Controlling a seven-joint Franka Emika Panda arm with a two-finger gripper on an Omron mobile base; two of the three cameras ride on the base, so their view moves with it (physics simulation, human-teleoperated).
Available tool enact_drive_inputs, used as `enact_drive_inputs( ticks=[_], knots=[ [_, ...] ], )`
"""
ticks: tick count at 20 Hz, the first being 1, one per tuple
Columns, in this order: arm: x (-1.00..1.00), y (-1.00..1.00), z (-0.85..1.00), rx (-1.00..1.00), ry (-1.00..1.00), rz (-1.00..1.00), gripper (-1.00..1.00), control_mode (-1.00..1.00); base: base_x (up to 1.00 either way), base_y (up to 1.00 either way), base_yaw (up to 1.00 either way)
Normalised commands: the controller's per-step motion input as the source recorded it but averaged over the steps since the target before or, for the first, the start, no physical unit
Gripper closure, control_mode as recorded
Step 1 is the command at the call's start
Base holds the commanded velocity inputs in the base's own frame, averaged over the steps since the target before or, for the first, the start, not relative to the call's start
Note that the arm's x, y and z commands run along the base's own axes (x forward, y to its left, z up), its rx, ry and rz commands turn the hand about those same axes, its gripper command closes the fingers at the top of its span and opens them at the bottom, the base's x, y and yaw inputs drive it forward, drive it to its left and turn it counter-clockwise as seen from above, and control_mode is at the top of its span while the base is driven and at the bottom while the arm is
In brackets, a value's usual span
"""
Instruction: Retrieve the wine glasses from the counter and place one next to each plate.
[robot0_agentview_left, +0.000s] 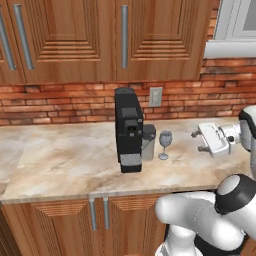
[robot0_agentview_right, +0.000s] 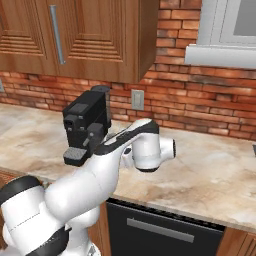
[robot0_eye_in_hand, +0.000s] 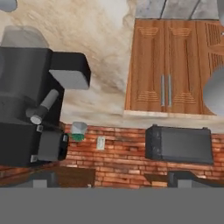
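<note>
— Any brand or writing on that coffee machine?

— None that I can read. It is plain black, with a small square panel on its front and a grey grille at its foot. The clear tank sits against its right side.

— Where is the wine glass?

— One wine glass stands upright on the marbled surface, just right of the tank and apart from it. In the right base view the arm covers that spot.

— And the arm?

— It rises from the base, bends at the elbow and reaches out level over the surface. The end effector lies on its side, right of the glass and pointing toward it, near but not touching. Two short fingers stick out with a gap between them and nothing in it; how wide they stand I cannot tell from here.

— What is hard to make out?

— The hand view is rolled over, so the brick wall and the wooden cabinet doors look upended. A small pale outlet sits on the bricks behind the machine.
</note>
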Motion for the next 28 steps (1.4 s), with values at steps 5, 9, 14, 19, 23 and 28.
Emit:
enact_drive_inputs(
  ticks=[5, 9, 14, 19, 23, 28],
  knots=[
    [0.25, 0.0, -0.44, 0.0, 0.09, 0.08, -1.0, -1.0, 0.0, 0.0, 0.0],
    [0.28, 0.0, -0.31, -0.02, 0.0, 0.01, -1.0, -1.0, 0.0, 0.0, 0.0],
    [0.26, 0.0, -0.28, -0.01, 0.0, 0.0, -1.0, -1.0, 0.0, 0.0, 0.0],
    [0.35, 0.0, -0.3, -0.01, 0.0, 0.0, -1.0, -1.0, 0.0, 0.0, 0.0],
    [0.36, 0.08, -0.31, -0.01, 0.0, -0.06, -1.0, -1.0, 0.0, 0.0, 0.0],
    [0.27, 0.07, -0.25, 0.0, 0.0, -0.09, -1.0, -1.0, 0.0, 0.0, 0.0]
  ],
)
